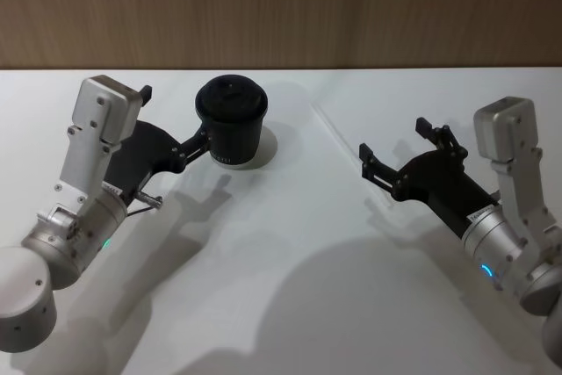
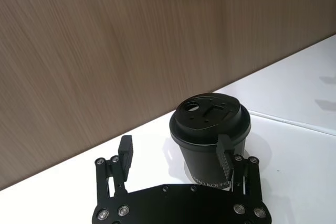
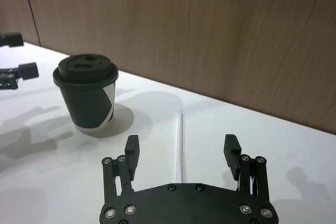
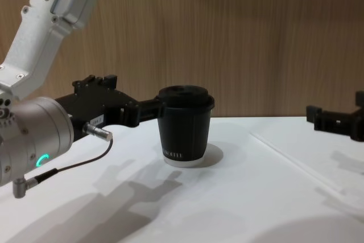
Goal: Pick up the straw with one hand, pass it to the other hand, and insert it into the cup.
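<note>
The little black cup (image 1: 230, 122) stood up straight with its lid on. The thin white straw (image 3: 179, 145) lay flat to its right, not touching it.

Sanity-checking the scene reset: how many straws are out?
1. The straw lies flat on the table, right of the cup, just ahead of the right hand. The arms could hide others.

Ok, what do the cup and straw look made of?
The cup: likely paper, matte black wall with white base rim. Its lid: probably moulded plastic, smooth with a faint sheen. The straw: plain matte white; paper or plastic, I can't tell.
</note>
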